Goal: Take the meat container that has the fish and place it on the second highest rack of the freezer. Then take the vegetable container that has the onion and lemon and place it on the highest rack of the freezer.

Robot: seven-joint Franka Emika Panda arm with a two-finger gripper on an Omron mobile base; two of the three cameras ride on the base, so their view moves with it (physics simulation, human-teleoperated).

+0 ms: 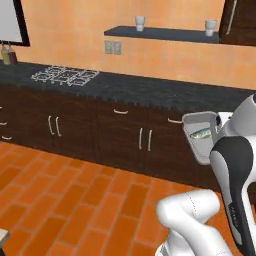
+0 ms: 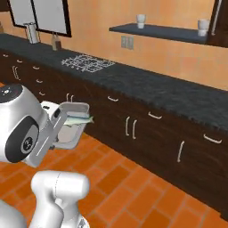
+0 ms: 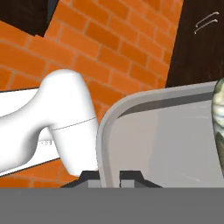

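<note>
Counter [image 1: 150,90]: long dark speckled top over dark wood cabinets with pale handles, running across both base views.
Floor [image 1: 75,200]: orange brick, bare ahead of the cabinets.
Shelf [image 2: 160,32]: dark wall shelf at 12 o'clock in the right base view, with two pale cups – one [image 2: 140,18] near its left end, one [image 2: 203,25] near its right.
Cooktop [image 1: 65,75]: pale wire grates lying flat on the counter, at 10 o'clock in the left base view.
Meat container [image 2: 71,124]: grey metal tray held up in the air in front of the cabinets, clear of floor and counter, tilted so that its inside faces the cameras; at 3 o'clock in the left base view, at 9 o'clock in the right.
Fish [image 2: 80,119]: silvery, lying across the tray's inside, one end reaching past the rim.
Gripper [image 3: 110,177]: closed on the meat container's rim – one dark finger tip [image 3: 89,178] on each side of the wall in the hand view.
</note>
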